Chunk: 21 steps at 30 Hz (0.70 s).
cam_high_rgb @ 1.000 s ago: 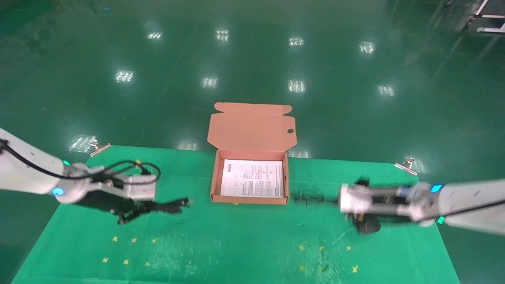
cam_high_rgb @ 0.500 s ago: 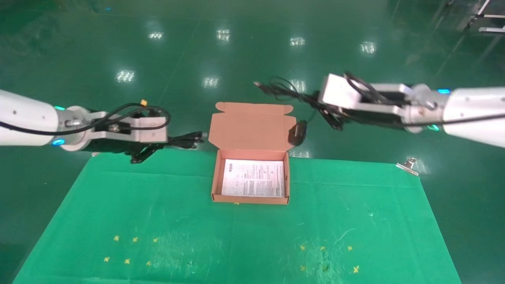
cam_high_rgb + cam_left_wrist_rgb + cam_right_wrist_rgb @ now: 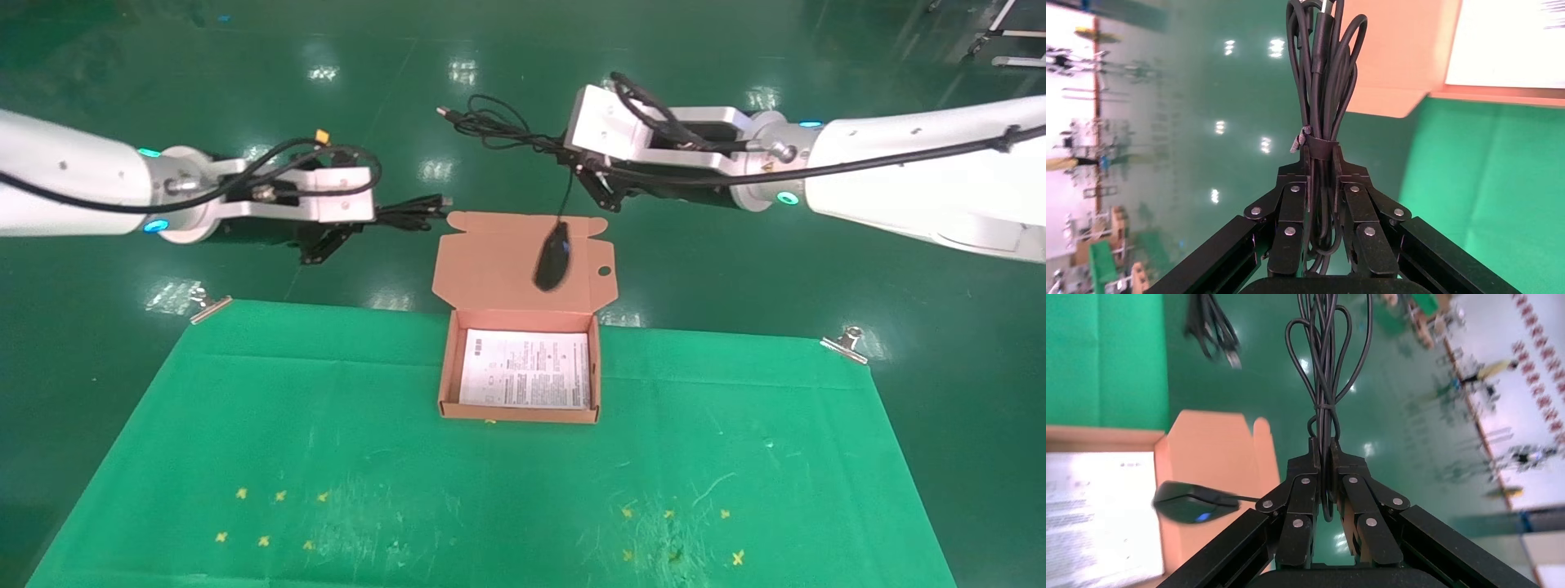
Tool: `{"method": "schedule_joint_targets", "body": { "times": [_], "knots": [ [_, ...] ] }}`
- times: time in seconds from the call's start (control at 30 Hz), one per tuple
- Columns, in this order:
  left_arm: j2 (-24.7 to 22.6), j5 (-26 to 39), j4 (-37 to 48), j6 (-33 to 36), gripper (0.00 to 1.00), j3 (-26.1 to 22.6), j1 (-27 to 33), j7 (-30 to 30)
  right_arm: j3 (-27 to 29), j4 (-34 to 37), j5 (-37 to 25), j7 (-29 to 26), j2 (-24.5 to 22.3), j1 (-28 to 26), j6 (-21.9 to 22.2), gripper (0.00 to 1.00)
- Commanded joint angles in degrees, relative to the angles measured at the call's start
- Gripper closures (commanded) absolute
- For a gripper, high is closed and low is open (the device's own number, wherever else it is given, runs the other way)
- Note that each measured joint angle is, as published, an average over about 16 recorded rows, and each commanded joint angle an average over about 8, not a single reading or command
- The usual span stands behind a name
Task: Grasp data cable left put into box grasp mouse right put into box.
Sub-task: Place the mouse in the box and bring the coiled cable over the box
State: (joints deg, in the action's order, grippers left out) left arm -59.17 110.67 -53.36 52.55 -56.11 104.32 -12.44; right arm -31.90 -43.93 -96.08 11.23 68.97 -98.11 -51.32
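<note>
You are looking down on a green cloth-covered table (image 3: 490, 490) held by two metal clips (image 3: 842, 341) at its far corners, with small yellow cross marks scattered near its front edge; around it lies a glossy dark green floor (image 3: 735, 269) reflecting ceiling lights.

One box (image 3: 601, 376) sits at the middle of the table's far edge, its tall flap lid upright and its white printed sheet uncovered; nothing lies inside it.

Your left gripper (image 3: 331, 241) (image 3: 1322, 214) hangs in the air beyond the table's far left edge, to the left of the box lid. Its fingers are clenched on the one data cable (image 3: 413, 214) (image 3: 1321, 92), gripping the looped bundle near its tie, so that the loops and silver plug tip point toward the lid.

Your right gripper (image 3: 601, 189) (image 3: 1324, 496) hangs above and behind the lid's right side. Its fingers are pinched on the bundled cord (image 3: 490, 122) (image 3: 1324, 361) of the one mouse (image 3: 553, 260) (image 3: 1193, 502). The mouse itself is not gripped: it dangles from a single strand of cord in front of the lid, above the box, its blue light spot showing. The cord's loops and USB plug stick out to the left of the gripper.
</note>
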Motion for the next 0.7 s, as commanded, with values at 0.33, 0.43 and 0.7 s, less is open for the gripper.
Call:
{"method": "schedule_joint_targets", "body": {
  "times": [0.33, 0.43, 0.7],
  "knots": [
    [-2.3, 0.8, 3.6, -2.1, 1.0, 0.4, 2.0, 0.9, 0.7, 3.3, 2.1, 3.3, 2.7, -2.0, -0.1, 1.0],
    [-2.4, 0.9, 4.0, -2.3, 1.0, 0.4, 2.2, 1.0, 0.9, 3.8, 2.4, 3.6, 2.9, -2.2, -0.2, 1.0],
    [-2.4, 1.1, 4.1, -2.3, 1.0, 0.4, 2.3, 1.1, 0.9, 3.9, 2.6, 3.7, 2.7, -2.1, -0.4, 1.0]
  ]
}}
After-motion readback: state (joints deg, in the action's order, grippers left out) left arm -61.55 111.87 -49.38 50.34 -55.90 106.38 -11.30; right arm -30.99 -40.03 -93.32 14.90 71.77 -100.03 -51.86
